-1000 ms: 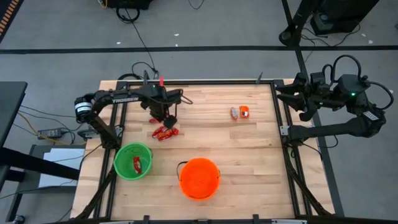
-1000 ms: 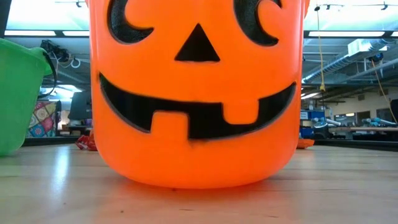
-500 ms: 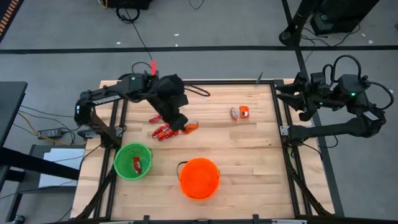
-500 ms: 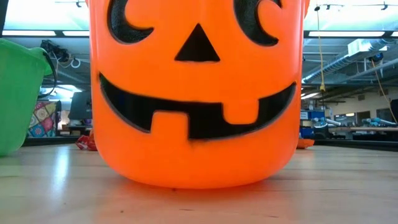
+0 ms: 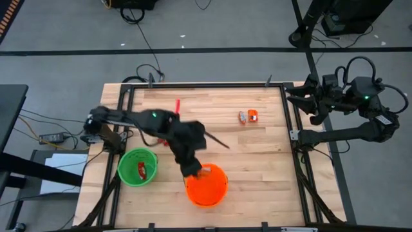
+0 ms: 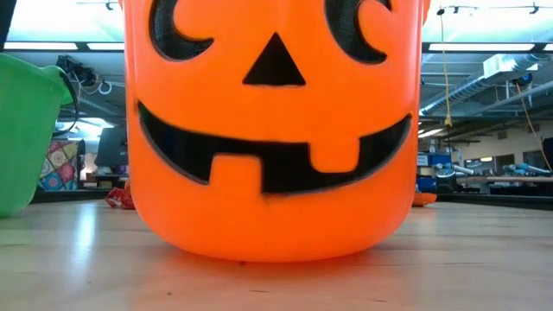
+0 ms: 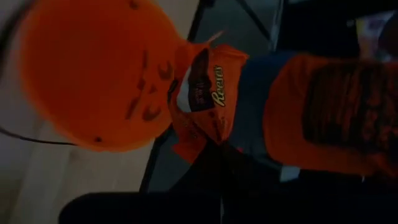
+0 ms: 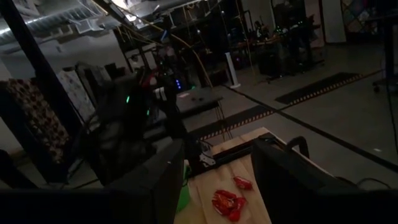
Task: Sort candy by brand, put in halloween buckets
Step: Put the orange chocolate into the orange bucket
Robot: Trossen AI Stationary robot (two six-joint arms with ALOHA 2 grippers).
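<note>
Left claw (image 5: 195,171) clenched on orange candy (image 7: 202,93) over orange bucket (image 5: 207,185) rim. Wrapper lettering visible only from left wrist. Right claw (image 5: 300,98) parked aside, open.

Whole table (image 5: 257,161) seen from directly overhead. Orange bucket (image 6: 272,121) viewed level, very close, filling low view; also shared by left wrist view.
</note>
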